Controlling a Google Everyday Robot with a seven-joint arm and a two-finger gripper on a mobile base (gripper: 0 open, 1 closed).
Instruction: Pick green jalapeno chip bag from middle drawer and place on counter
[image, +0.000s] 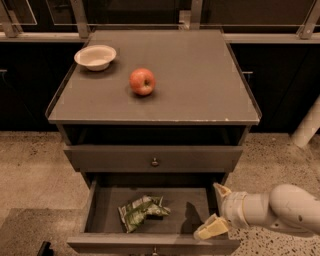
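Jaws of the gripper (216, 210) stand apart, seemingly empty, at the middle drawer (105, 212) wall; the green jalapeno chip bag (142, 211) lies inside ungrasped, tabletop (200, 85) placement undone.

Reaches in from near right edge with white arm (287, 210), forearm about level, wrist toward left. Holds gripper (215, 210) low at near right, pale fingers (210, 230) spread apart, one above the other.
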